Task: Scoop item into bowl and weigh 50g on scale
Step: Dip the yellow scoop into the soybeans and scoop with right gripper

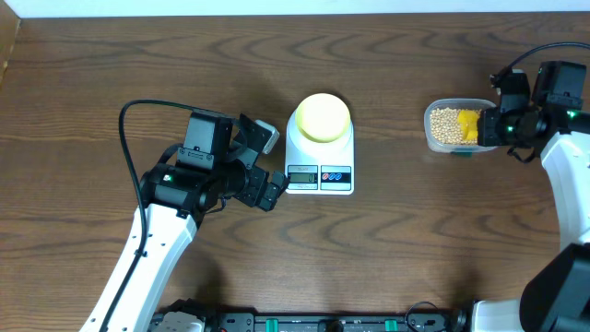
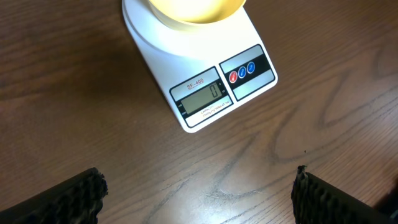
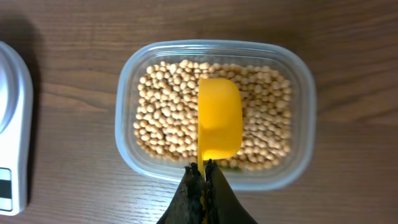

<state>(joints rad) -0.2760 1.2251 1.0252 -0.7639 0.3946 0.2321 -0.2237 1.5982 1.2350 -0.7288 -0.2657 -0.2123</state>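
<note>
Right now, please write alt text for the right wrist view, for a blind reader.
The right gripper, shut on a yellow scoop, holds it over tan beans in a clear plastic tub. The edge of the white scale shows at left, on a wooden table.

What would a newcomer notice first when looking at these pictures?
The bright yellow scoop, gripped by the shut right hand, hangs over tan beans in a clear tub on the right. In the middle, a cream bowl stands on the white scale, whose display reads zero.

bowl (image 2: 196, 9) cropped, scoop (image 3: 219, 118) handle inside right hand (image 3: 202, 168)
</note>
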